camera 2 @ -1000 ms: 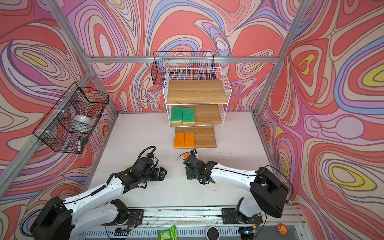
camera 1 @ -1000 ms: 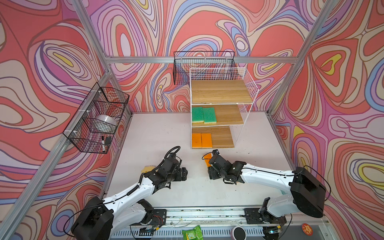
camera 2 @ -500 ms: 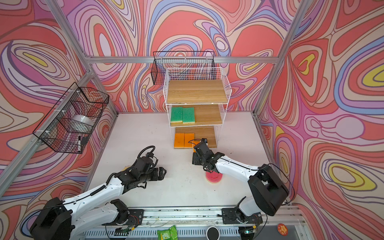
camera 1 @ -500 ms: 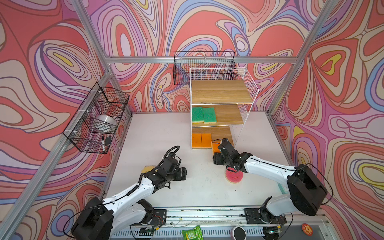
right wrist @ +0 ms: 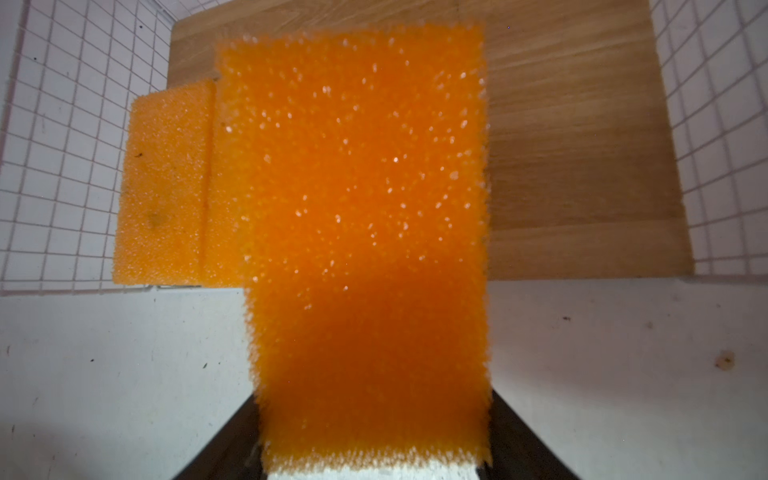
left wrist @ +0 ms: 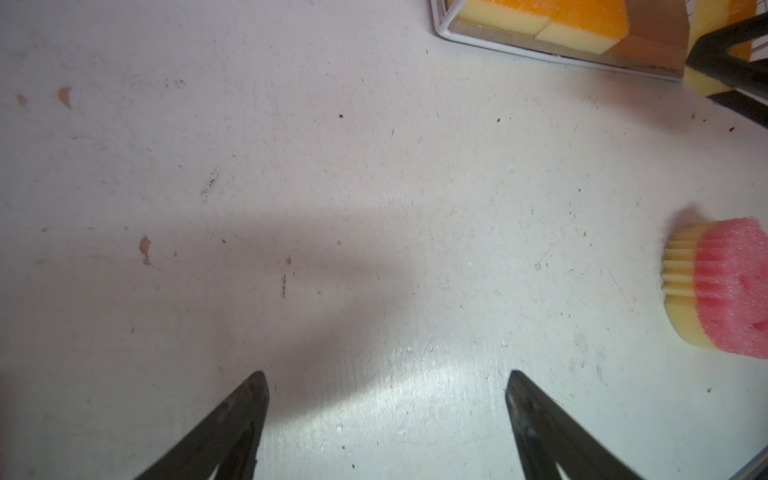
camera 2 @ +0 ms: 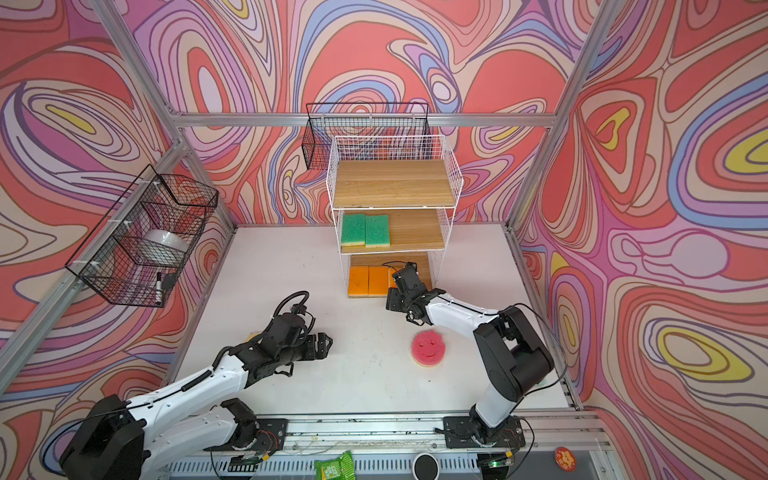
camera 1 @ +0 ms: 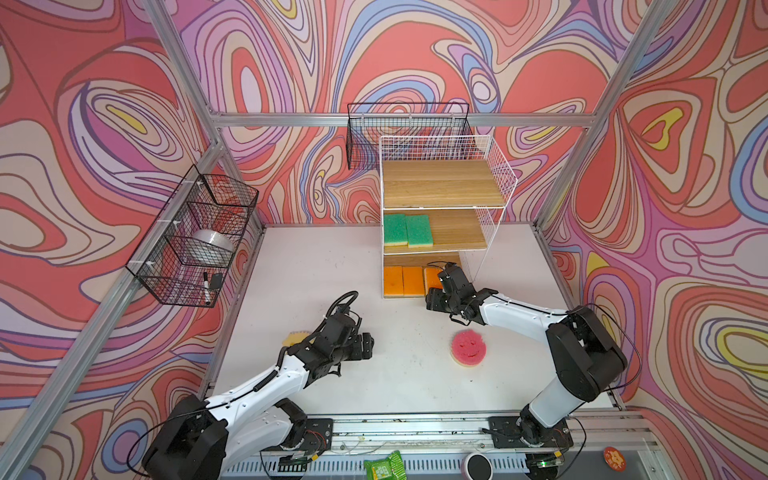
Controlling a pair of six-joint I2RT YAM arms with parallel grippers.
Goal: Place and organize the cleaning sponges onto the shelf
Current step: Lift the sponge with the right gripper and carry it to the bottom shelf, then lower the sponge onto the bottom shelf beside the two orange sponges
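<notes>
**Orange sponge lined up with the free slot on the bottom tier**

The tall white wire-grid shelf (camera 1: pixel 505 174) with three light wooden boards stands at the far side of the pale table (camera 1: pixel 316 266). Its lowest board (right wrist: pixel 582 145) opens toward the right arm. We see the right gripper (camera 1: pixel 444 281) clamped on a rectangular orange-faced yellow foam sponge (right wrist: pixel 365 228). The sponge is held flat, orange side up, with its long axis pointing straight into the shelf. Its far half hangs over the front of that board and its near half over the table. Bare wood lies ahead of it and to one side. Two matching orange sponges (camera 1: pixel 402 281) lie parallel just beside it on the other side. We judge the coming move to be the right gripper opening to release the sponge. The left gripper (camera 1: pixel 368 345) hovers spread wide and empty, well apart from the shelf. A round pink-and-yellow smiley foam sponge (camera 1: pixel 468 348) lies on the table, nearer the right arm.
</notes>
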